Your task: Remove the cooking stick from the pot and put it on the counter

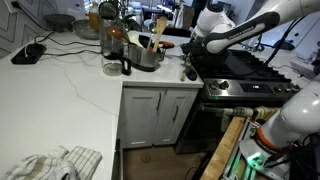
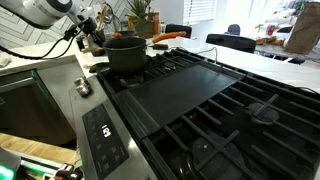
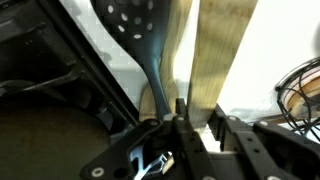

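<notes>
In the wrist view my gripper (image 3: 203, 112) is shut on the lower end of the cooking stick (image 3: 225, 50), a flat pale tan stick that runs up and away over the white counter (image 3: 285, 35). A dark perforated spoon (image 3: 135, 25) lies just to its left. In both exterior views the gripper (image 1: 190, 47) (image 2: 88, 30) hovers at the edge where the counter (image 1: 70, 90) meets the stove, beside the small dark pot (image 2: 125, 52). The stick is small but can be made out in the exterior views.
A shiny steel pot (image 1: 146, 56) with upright wooden utensils (image 1: 159, 30) stands on the counter next to the gripper. The black stove top (image 2: 200, 95) lies on the other side. A cloth (image 1: 55, 165) lies at the counter's front. Plants and jars stand at the back.
</notes>
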`<state>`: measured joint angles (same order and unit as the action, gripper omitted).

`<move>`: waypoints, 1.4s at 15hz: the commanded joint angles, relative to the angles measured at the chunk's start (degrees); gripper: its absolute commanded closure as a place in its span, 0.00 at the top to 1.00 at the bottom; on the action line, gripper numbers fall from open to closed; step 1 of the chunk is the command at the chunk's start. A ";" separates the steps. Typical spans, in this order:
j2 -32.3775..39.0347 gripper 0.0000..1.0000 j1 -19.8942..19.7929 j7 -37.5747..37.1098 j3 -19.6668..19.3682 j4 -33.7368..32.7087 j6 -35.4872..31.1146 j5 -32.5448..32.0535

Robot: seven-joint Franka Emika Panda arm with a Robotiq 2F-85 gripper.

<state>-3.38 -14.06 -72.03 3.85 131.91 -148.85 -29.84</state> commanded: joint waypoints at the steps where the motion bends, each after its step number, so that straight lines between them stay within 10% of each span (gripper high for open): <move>1: 5.07 0.06 3.20 -10.96 -2.27 -2.61 -1.24 -7.29; 7: 10.62 0.06 8.42 -19.40 -5.49 -6.33 -1.08 -12.13; 21: 14.85 0.06 12.63 -13.37 -6.17 -6.85 -5.66 -17.79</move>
<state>10.63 -1.21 -87.09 -2.28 125.06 -152.76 -46.46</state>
